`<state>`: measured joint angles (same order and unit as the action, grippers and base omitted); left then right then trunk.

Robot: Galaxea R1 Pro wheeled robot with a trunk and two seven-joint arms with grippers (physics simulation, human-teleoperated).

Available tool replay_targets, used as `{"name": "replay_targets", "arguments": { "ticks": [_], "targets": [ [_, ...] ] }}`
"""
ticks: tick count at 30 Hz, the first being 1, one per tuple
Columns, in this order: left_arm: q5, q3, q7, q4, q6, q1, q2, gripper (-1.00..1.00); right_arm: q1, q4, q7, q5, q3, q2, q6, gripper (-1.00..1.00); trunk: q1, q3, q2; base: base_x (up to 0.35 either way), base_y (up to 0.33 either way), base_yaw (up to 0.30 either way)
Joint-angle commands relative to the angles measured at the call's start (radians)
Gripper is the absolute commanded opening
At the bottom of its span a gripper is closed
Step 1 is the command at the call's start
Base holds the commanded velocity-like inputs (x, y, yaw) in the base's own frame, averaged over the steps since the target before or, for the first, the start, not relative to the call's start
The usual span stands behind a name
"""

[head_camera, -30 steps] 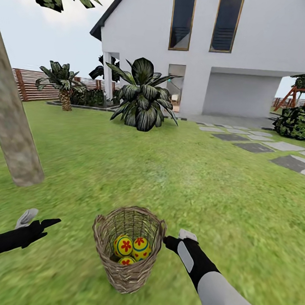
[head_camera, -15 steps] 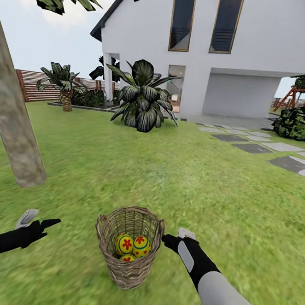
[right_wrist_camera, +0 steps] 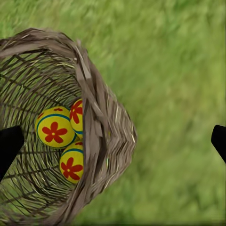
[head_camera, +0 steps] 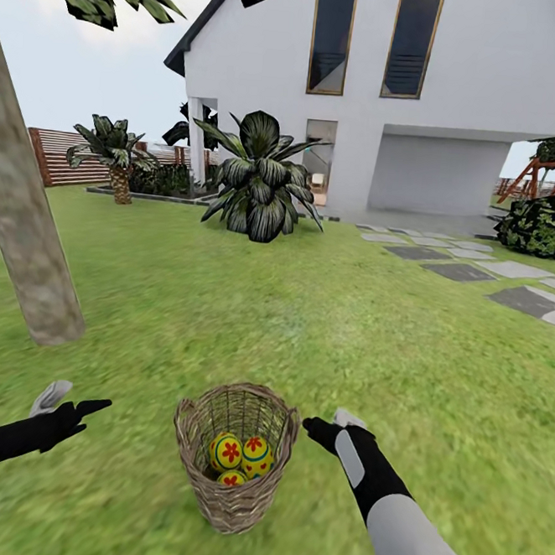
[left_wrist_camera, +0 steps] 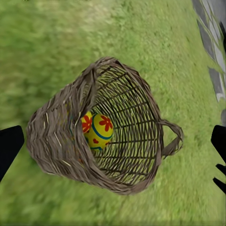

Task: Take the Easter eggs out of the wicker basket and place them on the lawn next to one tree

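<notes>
While three eggs (right_wrist_camera: 52, 131) are seen in the wicker basket (head_camera: 229, 492) from the right wrist, two are shown from the left. Left gripper (head_camera: 65, 402) and right gripper (head_camera: 332, 427) are spread wide, nothing held; tree (head_camera: 24, 238) is seen at head-view left.

Both arms are black toward the wrist with pale grey shells, ending in the left gripper (head_camera: 68, 405) and right gripper (head_camera: 332, 424), black with light grey finger pieces.

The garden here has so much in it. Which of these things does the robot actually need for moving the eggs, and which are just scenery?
Part of the job:
- three Easter eggs, all inside the basket
- wicker basket, upright on the lawn
- tree trunk, to the basket's left
- left gripper and right gripper, both open and empty

Just scenery:
- white house
- leafy shrub
- short palm
- stepping stones
- fence
</notes>
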<state>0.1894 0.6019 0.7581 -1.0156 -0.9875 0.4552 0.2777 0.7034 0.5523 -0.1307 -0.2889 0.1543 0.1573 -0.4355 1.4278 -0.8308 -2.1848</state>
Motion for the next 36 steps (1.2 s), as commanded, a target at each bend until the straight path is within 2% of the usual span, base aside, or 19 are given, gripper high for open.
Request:
{"name": "replay_targets", "arguments": {
  "ticks": [1,5,8,11,16,19,22,24,26,29,33,36],
  "targets": [
    [-0.002,0.001,0.003,0.0,-0.005,0.001,0.0,1.0,0.0,0.004,-0.005,-0.01,0.011,0.001,-0.01,1.0,-0.004,0.002,0.007,0.0,0.0,0.0],
    [-0.002,0.002,-0.013,0.0,-0.006,0.001,0.0,1.0,0.003,0.033,-0.003,-0.01,0.025,-0.001,-0.049,1.0,-0.019,0.015,0.035,0.0,0.0,0.0],
    [-0.002,0.002,-0.025,0.0,-0.006,0.001,0.0,1.0,0.003,0.05,-0.004,-0.007,0.028,-0.013,-0.086,1.0,-0.031,0.024,0.056,0.0,0.0,0.0],
    [-0.002,0.001,-0.03,0.0,-0.006,0.001,0.001,1.0,0.003,0.056,-0.004,-0.009,0.028,-0.052,-0.12,1.0,-0.042,0.034,0.077,0.0,0.0,0.0],
    [-0.005,-0.001,-0.048,0.001,-0.005,0.001,0.001,1.0,-0.023,0.058,-0.003,-0.009,0.029,-0.077,-0.131,1.0,-0.062,0.049,0.112,0.0,0.0,0.0],
    [-0.012,-0.002,-0.108,0.003,-0.002,0.001,0.001,1.0,-0.057,0.059,-0.003,-0.006,0.03,-0.082,-0.129,1.0,-0.073,0.059,0.133,0.0,0.0,0.0],
    [-0.015,0.001,-0.228,0.009,0.008,0.001,0.0,1.0,-0.094,0.06,-0.002,-0.006,0.03,-0.108,-0.124,1.0,-0.085,0.068,0.154,0.0,0.0,0.0],
    [-0.016,0.003,-0.286,0.028,0.016,0.001,0.0,1.0,-0.108,0.06,-0.002,-0.007,0.03,-0.124,-0.123,1.0,-0.092,0.074,0.168,0.0,0.0,0.0],
    [-0.018,0.006,-0.329,0.064,0.039,0.0,0.001,1.0,-0.117,0.06,-0.002,-0.005,0.03,-0.133,-0.122,1.0,-0.1,0.081,0.182,0.0,0.0,0.0],
    [-0.019,0.007,-0.365,0.141,0.115,0.0,0.002,1.0,-0.129,0.058,-0.004,0.001,0.03,-0.144,-0.113,1.0,-0.111,0.09,0.203,0.0,0.0,0.0],
    [-0.021,0.006,-0.408,0.261,0.225,0.0,0.004,1.0,-0.206,0.056,-0.005,0.006,0.03,-0.16,-0.012,1.0,-0.127,0.102,0.231,0.0,0.0,0.0],
    [-0.022,0.003,-0.444,0.313,0.281,0.0,0.003,1.0,-0.257,0.054,-0.004,0.005,0.03,-0.173,0.054,1.0,-0.138,0.112,0.252,0.0,0.0,0.0]
  ]
}}
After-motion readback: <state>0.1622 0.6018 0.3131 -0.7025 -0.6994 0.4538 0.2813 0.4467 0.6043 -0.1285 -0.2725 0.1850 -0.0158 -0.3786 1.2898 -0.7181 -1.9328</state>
